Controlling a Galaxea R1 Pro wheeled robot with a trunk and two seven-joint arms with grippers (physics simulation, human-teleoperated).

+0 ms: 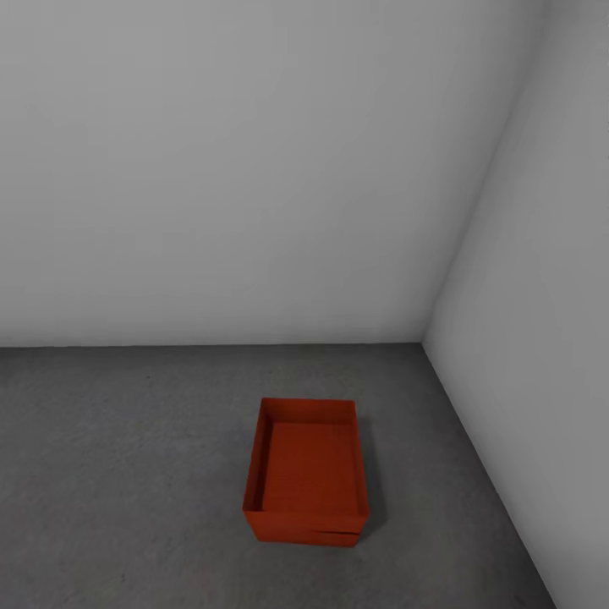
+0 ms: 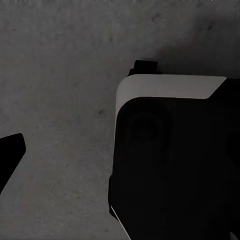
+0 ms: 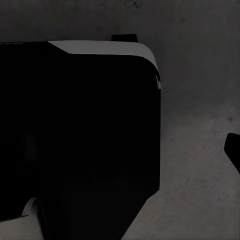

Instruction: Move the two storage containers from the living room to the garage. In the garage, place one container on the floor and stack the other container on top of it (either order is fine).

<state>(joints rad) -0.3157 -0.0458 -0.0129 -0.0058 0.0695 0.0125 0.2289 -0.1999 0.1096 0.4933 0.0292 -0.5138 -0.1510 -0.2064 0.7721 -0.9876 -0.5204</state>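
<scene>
Two red-orange storage containers sit on the dark grey concrete floor [image 1: 127, 474] of the garage, near the corner of two white-grey walls. The upper container [image 1: 309, 461] is nested squarely on the lower one, of which only a thin strip [image 1: 296, 535] shows under a seam at the near end. Both are upright and empty. In the left wrist view one dark fingertip [image 2: 11, 150] hangs above bare concrete. The right wrist view has another dark fingertip [image 3: 233, 148] over the floor. Neither holds anything that I can see.
The back wall [image 1: 237, 169] and the right wall [image 1: 541, 279] meet just beyond the stack. Open concrete spreads to the left of it. My own dark base with a pale edge [image 2: 170, 160] [image 3: 80, 130] takes up much of both wrist views.
</scene>
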